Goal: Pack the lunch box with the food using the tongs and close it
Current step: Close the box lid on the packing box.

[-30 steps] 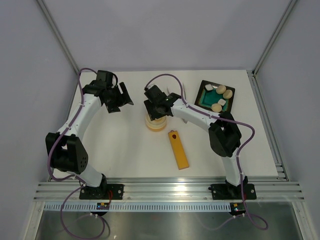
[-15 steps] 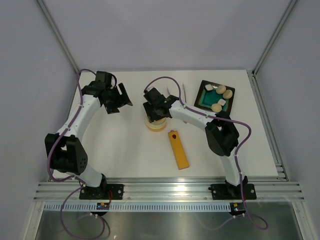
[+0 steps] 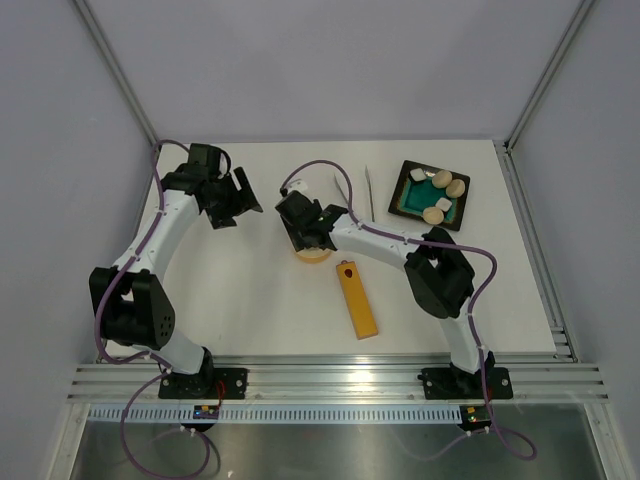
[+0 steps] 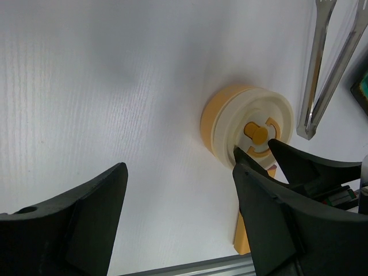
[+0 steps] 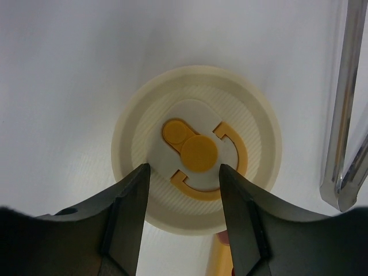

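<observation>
Hovering above the tabletop, the left claw stands widely spread and holds nothing. To its right, the right claw hangs half spread over the lunch box, whose lid is on. Its fingers flank the lid's orange mark, but I cannot tell whether they touch it. Further right the tongs lie free on the tabletop, and the food sits in the black tray.
</observation>
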